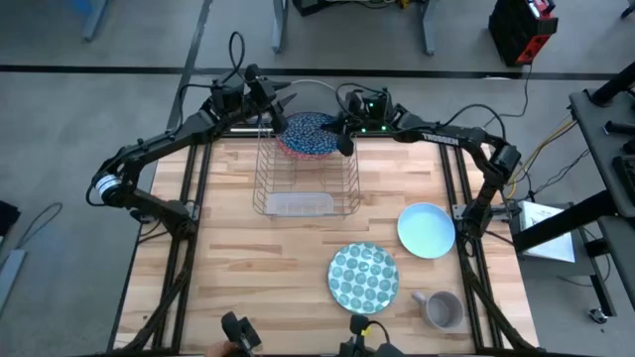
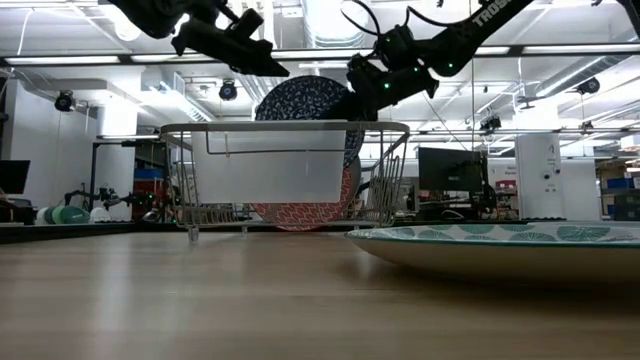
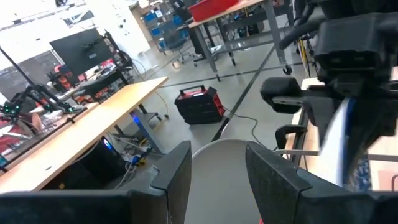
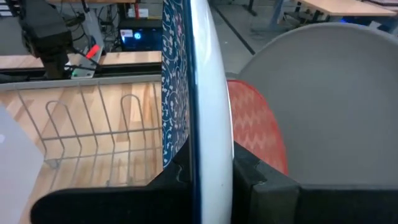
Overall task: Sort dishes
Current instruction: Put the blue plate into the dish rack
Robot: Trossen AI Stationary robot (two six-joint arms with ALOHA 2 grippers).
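Note:
The wire dish rack (image 1: 266, 177) stands at the table's far middle. A red patterned plate (image 2: 300, 212) stands upright in it, and a large grey plate (image 4: 323, 106) stands behind that one. My right gripper (image 4: 205, 165) is shut on a dark-blue patterned plate (image 2: 300, 100), which it keeps upright over the rack's far end. My left gripper (image 3: 217, 162) is open above the rack's far left, with the grey plate's rim (image 3: 221, 155) showing in its gap. On the table's near right lie a light-blue plate (image 1: 427, 230) and a teal patterned plate (image 1: 363, 276). My right gripper pinches the dark-blue plate's rim (image 4: 211, 124) between its two fingers, one on the patterned face and one on the white back. It comes from the table's right, at the plate's upper right edge. The plate stands on edge; the rack hides its lower edge. My left gripper: whether it touches the grey plate, I cannot tell.
A grey handled mug (image 1: 440, 309) stands near the front right corner. A pale plastic box (image 2: 268, 162) hangs on the rack's near side. Bare wood lies on the table's left and near the front.

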